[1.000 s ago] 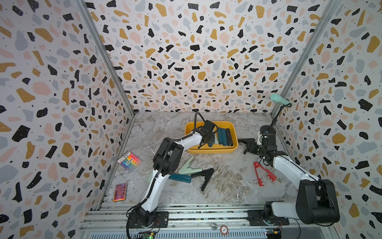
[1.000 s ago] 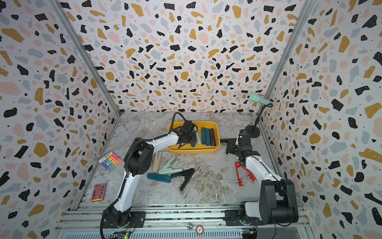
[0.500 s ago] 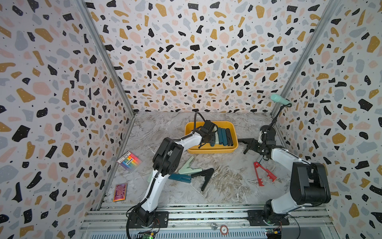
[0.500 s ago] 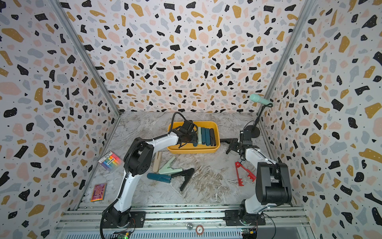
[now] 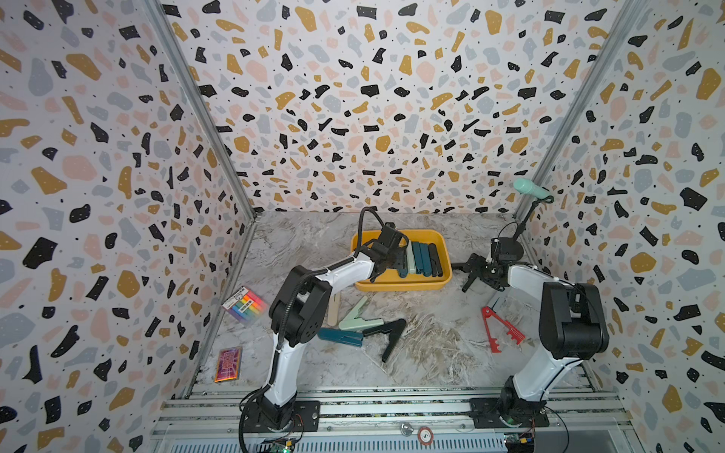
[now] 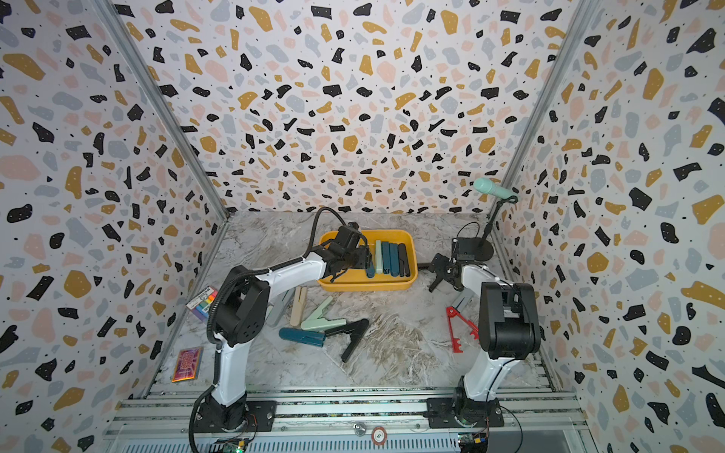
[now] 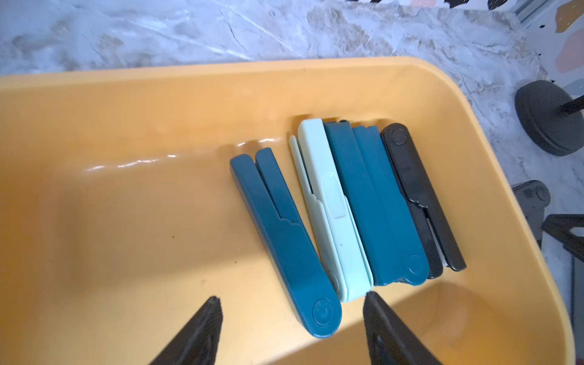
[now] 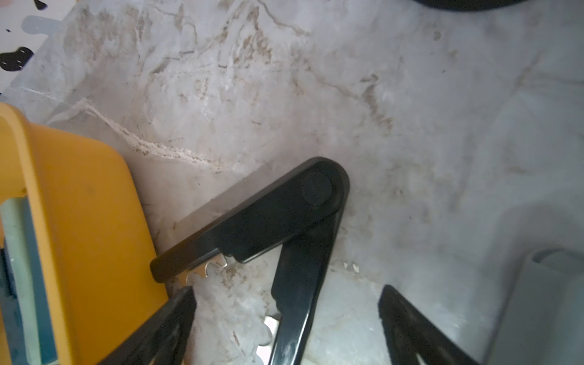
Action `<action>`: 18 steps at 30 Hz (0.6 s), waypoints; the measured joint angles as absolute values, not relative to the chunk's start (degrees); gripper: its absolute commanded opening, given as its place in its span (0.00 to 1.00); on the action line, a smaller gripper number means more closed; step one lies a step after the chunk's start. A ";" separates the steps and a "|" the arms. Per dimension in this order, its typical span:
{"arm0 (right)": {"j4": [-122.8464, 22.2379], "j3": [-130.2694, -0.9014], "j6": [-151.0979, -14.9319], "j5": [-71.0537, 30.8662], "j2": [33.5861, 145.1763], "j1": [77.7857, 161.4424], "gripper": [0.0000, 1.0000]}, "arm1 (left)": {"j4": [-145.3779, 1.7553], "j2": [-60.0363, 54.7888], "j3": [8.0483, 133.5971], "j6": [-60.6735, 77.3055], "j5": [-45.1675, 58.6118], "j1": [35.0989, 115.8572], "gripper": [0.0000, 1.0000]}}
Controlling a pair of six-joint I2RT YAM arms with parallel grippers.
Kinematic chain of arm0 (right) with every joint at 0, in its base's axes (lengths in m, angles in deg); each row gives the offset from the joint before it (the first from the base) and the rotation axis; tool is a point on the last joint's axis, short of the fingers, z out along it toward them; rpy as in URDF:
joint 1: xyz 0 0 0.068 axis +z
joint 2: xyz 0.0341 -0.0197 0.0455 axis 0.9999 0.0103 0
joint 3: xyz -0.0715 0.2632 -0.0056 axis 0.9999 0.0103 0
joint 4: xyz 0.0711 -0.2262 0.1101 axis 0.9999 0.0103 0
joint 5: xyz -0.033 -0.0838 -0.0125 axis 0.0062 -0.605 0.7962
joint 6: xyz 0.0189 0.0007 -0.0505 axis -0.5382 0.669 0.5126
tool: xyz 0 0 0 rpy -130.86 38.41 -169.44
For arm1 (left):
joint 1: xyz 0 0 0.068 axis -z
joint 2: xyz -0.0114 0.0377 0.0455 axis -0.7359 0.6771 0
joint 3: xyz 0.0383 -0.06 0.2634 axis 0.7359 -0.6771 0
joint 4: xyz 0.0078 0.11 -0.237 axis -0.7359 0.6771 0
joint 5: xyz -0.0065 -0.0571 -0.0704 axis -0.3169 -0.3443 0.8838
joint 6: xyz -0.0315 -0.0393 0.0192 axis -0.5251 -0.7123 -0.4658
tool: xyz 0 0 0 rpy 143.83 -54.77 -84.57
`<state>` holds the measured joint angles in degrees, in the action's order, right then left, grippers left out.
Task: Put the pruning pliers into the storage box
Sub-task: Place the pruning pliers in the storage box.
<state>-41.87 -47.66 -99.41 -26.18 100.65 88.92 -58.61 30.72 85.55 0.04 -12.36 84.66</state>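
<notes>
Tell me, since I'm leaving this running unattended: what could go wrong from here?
1. The black pruning pliers lie splayed on the table, one arm tip by the wall of the storage box; the open right pincer straddles only the other arm, so closing may leave the tool swinging.
2. The open left pincer sits low over the dark teal pruning pliers in the box; pulling away could snag its hinge end.

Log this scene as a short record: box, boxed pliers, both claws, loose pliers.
box: yellow, part of its floor bare
boxed pliers: closed, side by side
left claw: open, gripping nothing, above the boxed pliers
right claw: open, astride V-spread black pliers beside the box
loose: beige, mint, teal, second black, red
</notes>
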 measured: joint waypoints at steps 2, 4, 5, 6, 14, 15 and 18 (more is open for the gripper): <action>-40.84 -47.66 -101.09 -25.63 100.65 88.92 0.95 | -59.51 28.75 83.41 0.91 -13.82 84.66 0.75; -39.73 -47.68 -102.93 -25.04 100.70 88.90 0.99 | -60.34 26.98 81.20 2.01 -15.51 84.66 0.79; -39.09 -47.88 -103.83 -24.87 100.83 88.90 0.99 | -60.91 26.24 80.09 2.44 -16.27 84.66 0.80; -38.11 -48.51 -104.42 -24.72 101.16 88.88 0.99 | -61.41 25.36 78.84 2.82 -17.06 84.66 0.83; -33.85 -55.51 -111.28 -23.25 105.38 89.12 0.99 | -64.86 21.19 72.85 5.48 -21.63 84.66 0.92; -33.02 -55.94 -112.17 -23.25 105.57 89.29 0.99 | -65.50 21.01 72.61 5.70 -22.04 84.66 0.92; -31.00 -57.85 -114.47 -23.03 107.02 89.55 0.99 | -66.74 20.77 72.06 6.77 -22.68 84.66 0.93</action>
<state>-31.00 -57.85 -114.47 -23.03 107.02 89.55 -66.74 20.77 72.06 6.77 -22.68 84.66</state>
